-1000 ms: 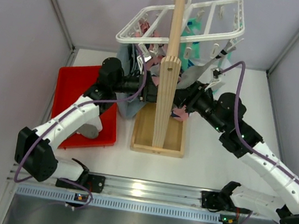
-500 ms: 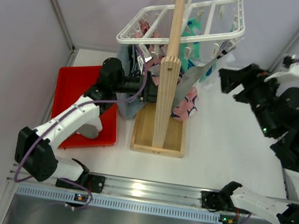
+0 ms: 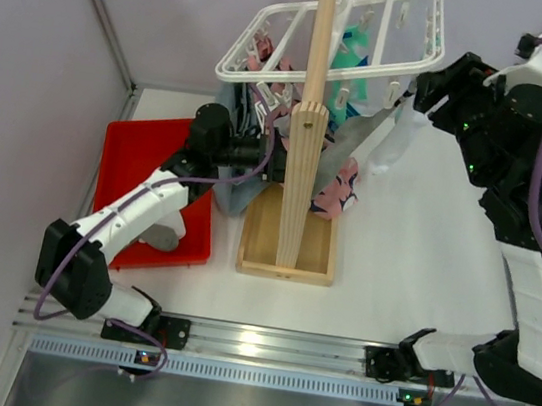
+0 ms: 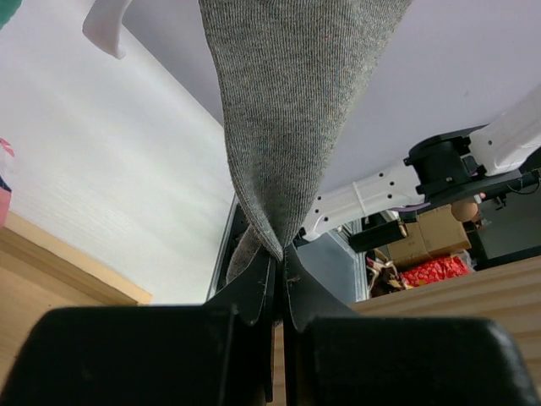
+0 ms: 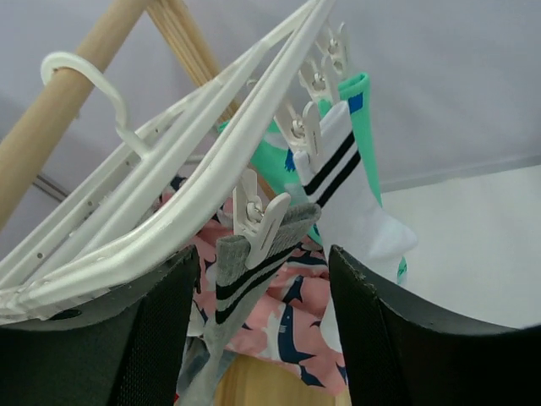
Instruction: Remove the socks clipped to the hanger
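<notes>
Hanger: the white grid frame (image 5: 211,190) hooks over the top of the wooden post (image 3: 301,167) at the far middle of the table (image 3: 413,273) and hangs tilted, its clips dangling under the rim.

Socks: some are clipped along the hanger's right and far edges. They are a white sock with black stripes (image 5: 347,194), a teal sock (image 5: 365,93) behind it, and a black-banded grey sock (image 5: 245,279) nearest the right wrist camera.

Left end effector (image 4: 279,266): closed, its tips pinching the lower point of a grey knit sock (image 4: 296,101), which stretches taut upward from them. I cannot tell whether this is the black-banded one.

Right end effector (image 5: 264,258): open, raised at the hanger's right edge. Its fingers (image 5: 127,338) are spread to either side of the black-banded grey sock's clip and touch nothing.

Other cloth: a pink cloth with navy print (image 5: 287,313) hangs under the frame, behind the socks and beside the post.

Edges: the post's box base (image 3: 265,243) stands mid-table. A red tray (image 3: 135,164) lies against the left wall, and the left arm crosses over it.

Open room: white table shows between the box base and the right wall, below the raised right arm. To the left, the tray and the left arm fill the gap to the wall.
</notes>
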### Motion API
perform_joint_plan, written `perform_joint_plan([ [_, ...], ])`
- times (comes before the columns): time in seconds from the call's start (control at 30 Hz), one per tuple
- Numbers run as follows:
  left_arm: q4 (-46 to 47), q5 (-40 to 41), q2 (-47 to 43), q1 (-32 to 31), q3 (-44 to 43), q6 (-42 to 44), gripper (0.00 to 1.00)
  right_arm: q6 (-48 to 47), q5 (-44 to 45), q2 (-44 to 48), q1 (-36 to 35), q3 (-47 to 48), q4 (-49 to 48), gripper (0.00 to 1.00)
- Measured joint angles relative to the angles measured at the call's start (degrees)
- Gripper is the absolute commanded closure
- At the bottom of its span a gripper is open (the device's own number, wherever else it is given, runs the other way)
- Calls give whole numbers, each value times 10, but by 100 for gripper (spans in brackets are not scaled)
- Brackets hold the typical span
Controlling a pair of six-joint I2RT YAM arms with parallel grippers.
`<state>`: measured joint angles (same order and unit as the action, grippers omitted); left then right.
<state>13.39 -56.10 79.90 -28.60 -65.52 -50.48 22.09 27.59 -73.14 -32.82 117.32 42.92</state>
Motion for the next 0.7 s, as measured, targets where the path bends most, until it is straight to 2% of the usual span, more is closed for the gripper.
perform_joint_plan([
  [0.3, 1, 7, 21, -1, -16, 25, 100, 0, -3, -24, 0, -24, -19, 43],
  [0.7, 0, 7, 23, -3, -16, 26, 100, 0, 26, -2, 0, -157, -159, 49],
])
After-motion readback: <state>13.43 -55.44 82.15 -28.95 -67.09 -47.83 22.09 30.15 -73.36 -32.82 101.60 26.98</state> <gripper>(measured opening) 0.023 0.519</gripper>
